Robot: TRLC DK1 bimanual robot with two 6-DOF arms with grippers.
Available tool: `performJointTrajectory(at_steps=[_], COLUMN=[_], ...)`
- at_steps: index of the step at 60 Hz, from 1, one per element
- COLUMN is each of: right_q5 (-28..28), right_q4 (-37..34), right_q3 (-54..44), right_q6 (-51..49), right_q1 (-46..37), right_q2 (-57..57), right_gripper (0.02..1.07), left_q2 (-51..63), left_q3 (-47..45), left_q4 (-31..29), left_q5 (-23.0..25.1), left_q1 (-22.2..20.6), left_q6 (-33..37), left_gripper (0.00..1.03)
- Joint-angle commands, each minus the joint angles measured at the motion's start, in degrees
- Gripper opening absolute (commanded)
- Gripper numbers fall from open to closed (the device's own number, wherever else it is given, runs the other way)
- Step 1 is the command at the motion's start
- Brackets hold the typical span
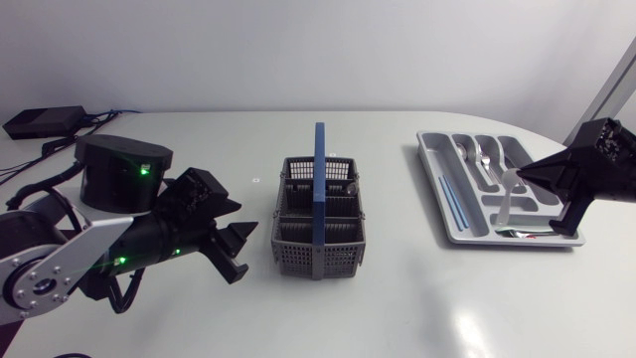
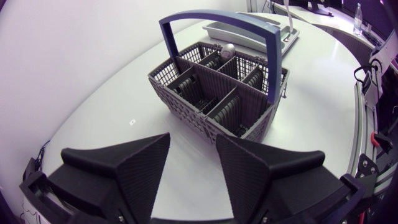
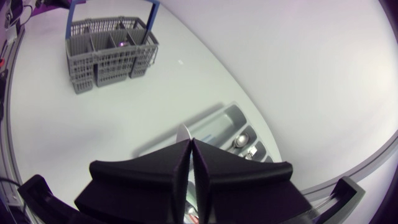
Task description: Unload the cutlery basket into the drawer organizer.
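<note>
One basket (image 1: 318,214) and one organizer (image 1: 434,164) sat on white table (image 1: 397,308). Left gripper (image 2: 193,148) gaped empty; right gripper (image 3: 191,142) pinched one pale utensil (image 1: 508,199) above organizer

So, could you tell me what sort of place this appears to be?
Probably a robotics lab bench, not a kitchen: a white table, the left gripper open near a cutlery basket, the right gripper shut on a utensil at a drawer organizer.
</note>
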Motion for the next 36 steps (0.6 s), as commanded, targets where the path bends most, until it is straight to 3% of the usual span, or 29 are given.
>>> performJointTrajectory(at_steps=[1,18,36], right_q5=[-0.66,5.23,13.93], right_q4=[-0.86,1.16,12.94], right_q3=[2.47,6.42,5.10], right_q6=[-8.70,-21.09,-29.00], right_q1=[-4.02,-11.58,-13.16], right_q2=[4.29,15.01,24.06], right_gripper=[0.12,0.12,0.12], left_q2=[-0.51,2.04,2.21], left_q3=[-1.58,-0.35,-0.09], left_q4=[-0.21,0.58,0.14], left_q5=[-0.54,-2.04,-3.35], left_q1=[-0.54,-2.82,-3.70], left_q6=[0.57,0.22,-0.05], left_gripper=[0.54,0.54,0.54])
